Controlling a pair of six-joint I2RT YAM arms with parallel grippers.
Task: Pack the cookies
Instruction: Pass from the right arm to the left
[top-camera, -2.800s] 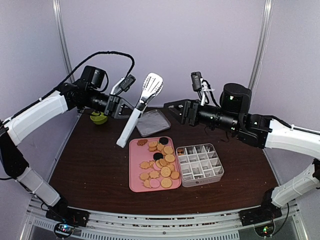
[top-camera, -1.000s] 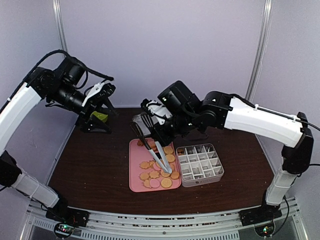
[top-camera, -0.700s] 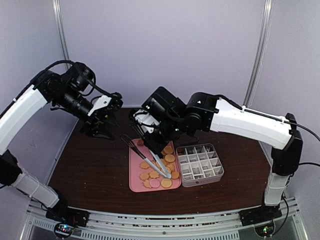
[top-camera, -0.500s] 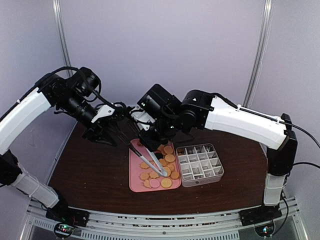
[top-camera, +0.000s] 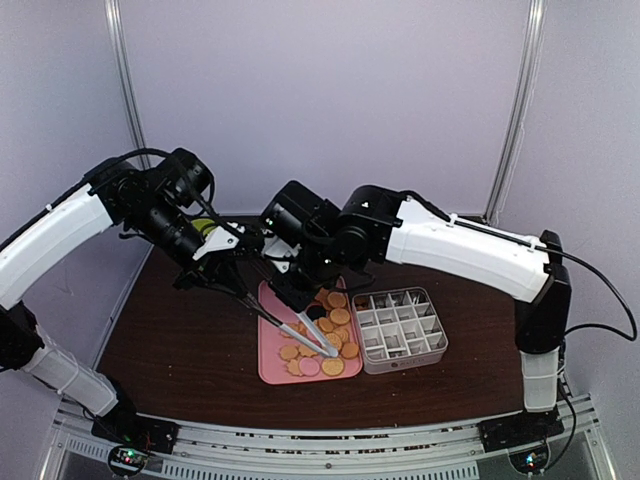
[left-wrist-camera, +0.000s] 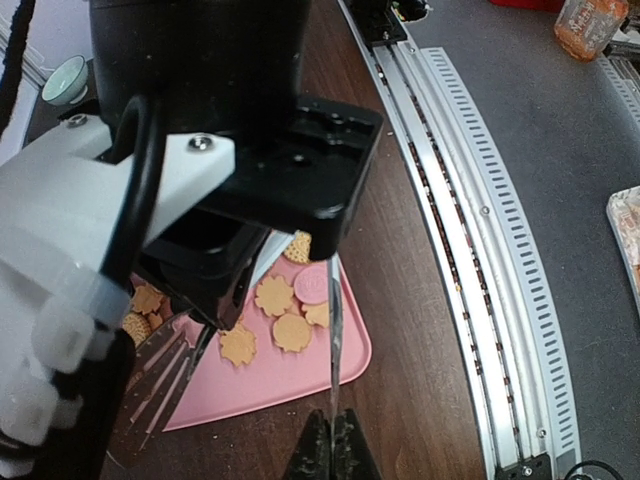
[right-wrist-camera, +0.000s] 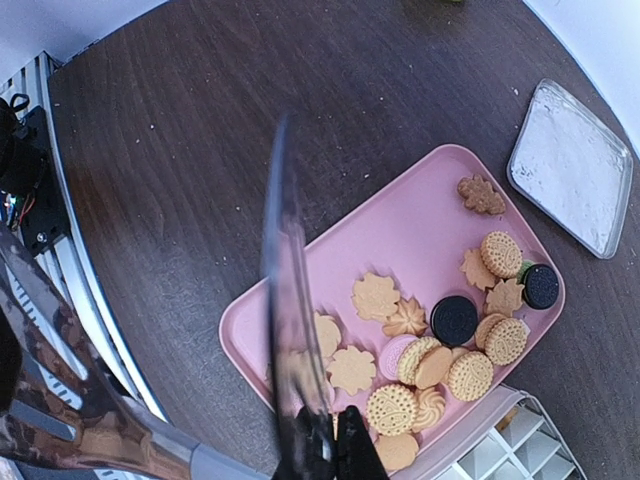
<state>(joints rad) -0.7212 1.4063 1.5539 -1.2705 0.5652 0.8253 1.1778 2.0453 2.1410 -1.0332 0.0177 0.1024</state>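
Note:
The cookies (top-camera: 325, 322) lie loose on a pink tray (top-camera: 270, 368); round golden, flower-shaped, black and pink ones show in the right wrist view (right-wrist-camera: 470, 375). Metal tongs (top-camera: 305, 332) slant over the tray, handle end in the air above the cookies. My right gripper (top-camera: 300, 292) is shut on one tong arm (right-wrist-camera: 285, 270), its fingertips (right-wrist-camera: 335, 450) well above the tray. My left gripper (top-camera: 243, 288) has come in from the left and is shut on a thin tong blade (left-wrist-camera: 334, 340), seen edge-on between its fingers (left-wrist-camera: 331, 452). The right gripper's black body (left-wrist-camera: 290, 180) fills the top of the left wrist view.
A white divided box (top-camera: 400, 325) stands against the tray's right side, one cookie in its back left cell. A grey lid (right-wrist-camera: 575, 165) lies behind the tray. A green cup (top-camera: 205, 229) sits at the back left, behind my left arm.
My left arm swung right and down to the tongs, and its gripper closed on one blade. The right arm shifted left, still holding the tongs over the tray.

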